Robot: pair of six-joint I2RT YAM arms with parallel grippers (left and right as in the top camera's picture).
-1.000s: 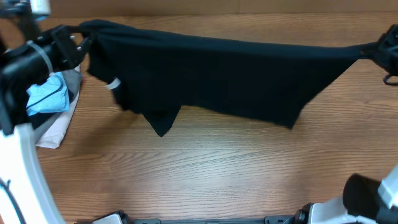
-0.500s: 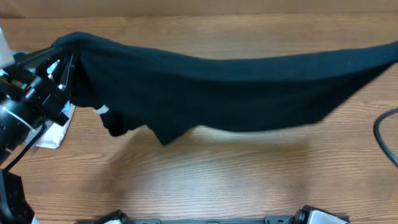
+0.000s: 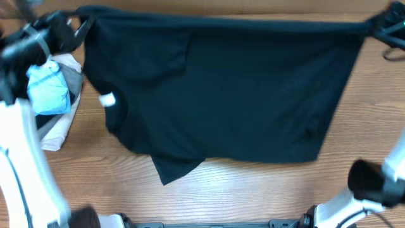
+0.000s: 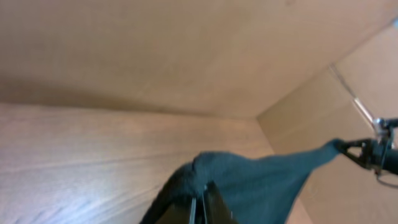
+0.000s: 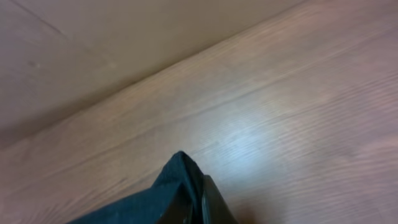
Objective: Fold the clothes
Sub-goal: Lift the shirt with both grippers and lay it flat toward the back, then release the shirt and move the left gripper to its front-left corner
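A dark teal-black T-shirt [image 3: 221, 95] hangs stretched across the table in the overhead view, held up by its two top corners. My left gripper [image 3: 77, 24] is shut on the top left corner; in the left wrist view the cloth [image 4: 249, 186] bunches over the fingertips [image 4: 200, 202]. My right gripper [image 3: 378, 25] is shut on the top right corner; the right wrist view shows a peak of cloth [image 5: 177, 183] pinched at the fingers [image 5: 194, 202]. A white tag [image 3: 107, 100] shows near the shirt's left side. A sleeve corner [image 3: 174, 168] droops at the lower left.
A pile of other clothes, light blue [image 3: 47, 88] on white and grey [image 3: 60, 126], lies at the table's left edge beside the left arm. Wooden tabletop [image 3: 253, 190] shows in front of the shirt. A cardboard wall [image 4: 186, 50] stands behind.
Both grippers moved back. The shirt, sagging and blurred half a second ago, now hangs flatter and reaches lower toward the front of the table.
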